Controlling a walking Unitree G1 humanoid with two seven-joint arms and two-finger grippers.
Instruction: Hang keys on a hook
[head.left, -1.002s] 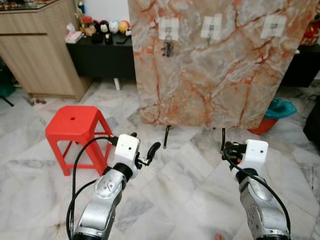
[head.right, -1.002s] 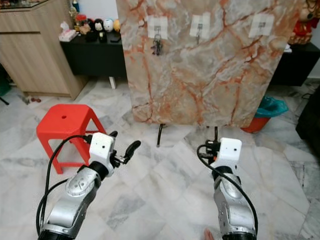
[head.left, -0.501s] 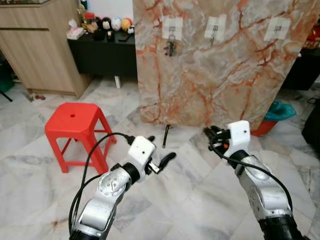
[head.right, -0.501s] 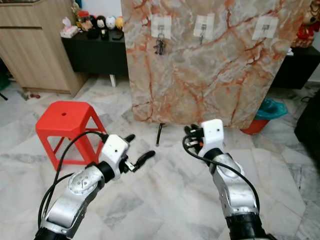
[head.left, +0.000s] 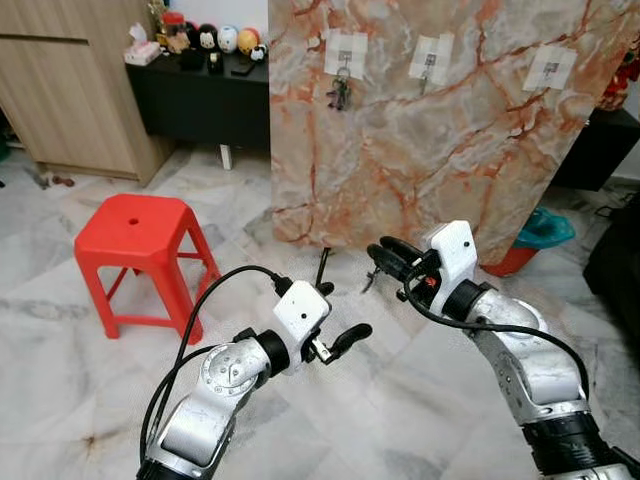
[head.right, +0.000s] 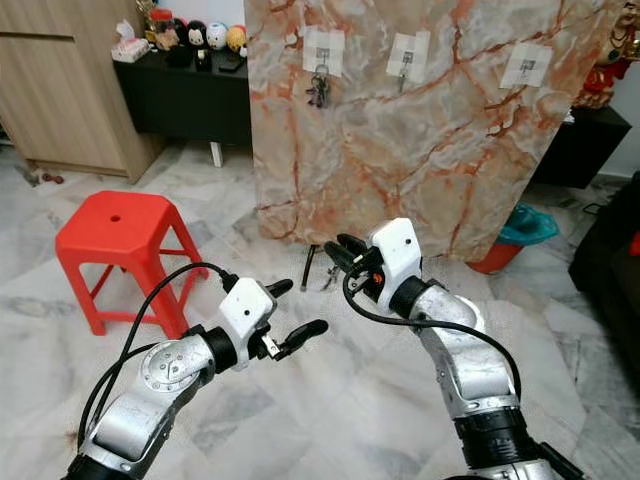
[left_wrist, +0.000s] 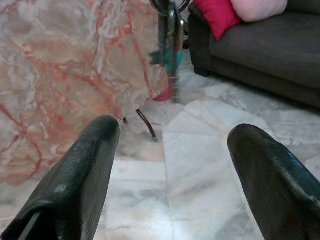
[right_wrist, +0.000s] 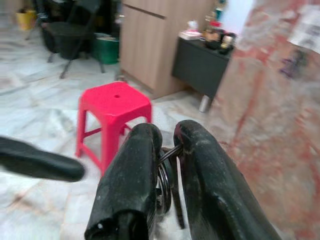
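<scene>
A tall marble board (head.left: 430, 140) leans ahead with three white hook patches. A bunch of keys (head.left: 337, 95) hangs on the left hook; the middle hook (head.left: 430, 60) and right hook (head.left: 548, 70) are bare. My right gripper (head.left: 385, 258) is raised in front of the board's foot, shut on a second set of keys (head.left: 368, 281) that dangles below its tips. In the right wrist view the key ring (right_wrist: 165, 180) sits pinched between the black fingers (right_wrist: 130, 185). Lower and to the left, my left gripper (head.left: 340, 315) is open with nothing in it, its fingers (left_wrist: 75, 185) spread wide.
A red plastic stool (head.left: 135, 225) stands on the marble floor at left. A wooden cabinet (head.left: 70, 80) and a black sideboard (head.left: 195, 100) with figurines are behind it. A red bin with a teal liner (head.left: 545, 228) sits by the board's right foot. A dark sofa (left_wrist: 260, 55) is at right.
My right arm has risen and swung left toward the middle, the keys now dangling from it. My left arm has moved to the right. The camera has shifted slightly.
</scene>
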